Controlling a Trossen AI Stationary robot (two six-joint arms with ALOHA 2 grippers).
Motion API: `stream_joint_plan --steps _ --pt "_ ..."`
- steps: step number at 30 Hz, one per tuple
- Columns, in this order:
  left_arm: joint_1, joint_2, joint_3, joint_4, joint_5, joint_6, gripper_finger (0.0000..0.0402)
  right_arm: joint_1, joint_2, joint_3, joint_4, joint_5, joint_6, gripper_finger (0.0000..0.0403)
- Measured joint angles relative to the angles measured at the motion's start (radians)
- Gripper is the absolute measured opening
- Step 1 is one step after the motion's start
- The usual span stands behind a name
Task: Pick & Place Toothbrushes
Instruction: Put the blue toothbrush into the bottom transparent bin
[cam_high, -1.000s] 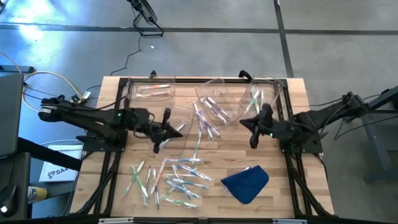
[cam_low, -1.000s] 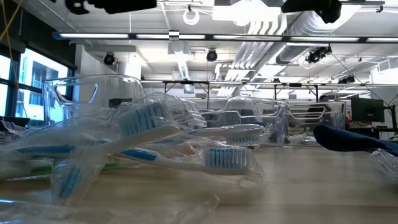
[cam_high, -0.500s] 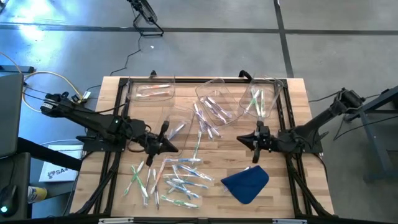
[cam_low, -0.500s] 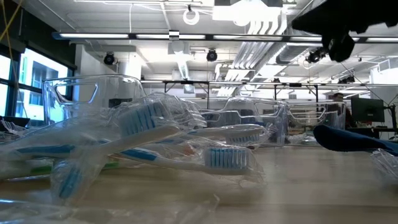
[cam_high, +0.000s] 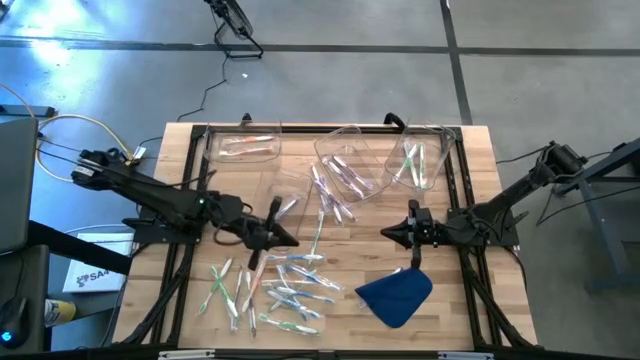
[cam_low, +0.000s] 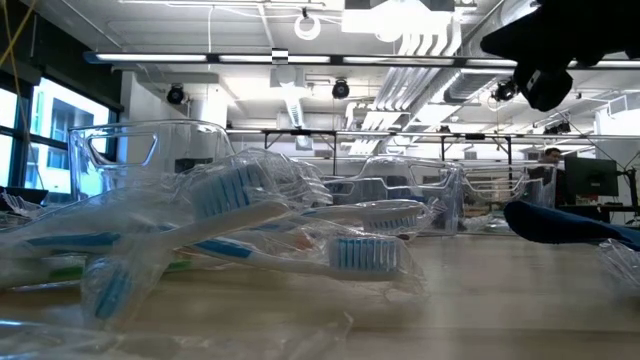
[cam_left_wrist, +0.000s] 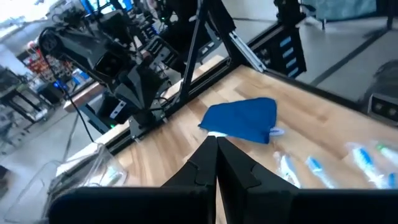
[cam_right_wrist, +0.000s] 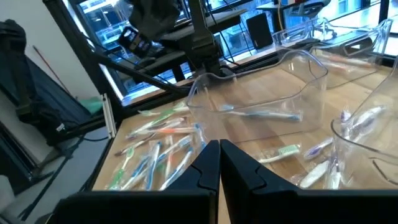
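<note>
Several toothbrushes (cam_high: 280, 285) in clear wrappers lie loose on the wood near the table's near edge; they fill the low view's foreground (cam_low: 250, 225). More lie in the clear bins at the far side, and a few (cam_high: 325, 200) lie on the table between the bins. My left gripper (cam_high: 288, 237) hovers shut just beyond the pile's far end; its wrist view shows the shut fingers (cam_left_wrist: 216, 139). My right gripper (cam_high: 388, 234) is shut too (cam_right_wrist: 219, 143), hovering mid-table beyond the blue cloth (cam_high: 395, 295) and pointing left toward the pile (cam_right_wrist: 155, 149).
Clear plastic bins stand at the far left (cam_high: 245, 148), far middle (cam_high: 350, 165) and far right (cam_high: 415, 160), and another (cam_high: 285, 192) sits just beyond my left gripper. The blue cloth lies near the near right edge. A loose toothbrush lies on the wood between the two grippers.
Both grippers have moved toward the table's near edge. The left one came away from the clear bin toward the pile of toothbrushes. The right one came away from the far bins toward the blue cloth and dropped lower in the low view. Toothbrushes and cloth have stayed put.
</note>
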Motion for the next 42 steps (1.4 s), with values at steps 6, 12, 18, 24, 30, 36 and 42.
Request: stream_joint_plan --steps 6,12,18,24,30,36,42 --pt "0.0 0.089 0.001 0.029 -0.045 0.013 0.0 0.0 0.0 0.0 0.0 -0.003 -0.001 0.0003" --pt "0.0 0.225 0.099 -0.019 -0.045 0.026 0.0 0.0 0.0 0.0 0.0 -0.001 -0.001 0.0003" --pt "0.0 0.359 0.384 -0.446 -0.062 0.064 0.0 0.0 0.001 0.0 -0.003 -0.002 0.003 0.0003" --pt "-0.002 0.523 0.58 -0.657 -0.003 0.104 0.0 0.0 0.001 0.0 -0.012 -0.002 0.004 0.0003" --pt "0.0 0.628 0.638 -0.651 0.113 0.061 0.0 0.0 0.001 0.0 -0.034 -0.002 0.006 0.0003" --pt "0.0 0.659 0.636 -0.655 0.114 0.057 0.001 0.0 0.001 0.001 -0.052 -0.003 0.006 0.0003" --pt "0.0 0.683 0.638 -0.586 0.118 0.051 0.0085 0.0 0.001 0.001 -0.086 -0.003 0.006 0.0003"
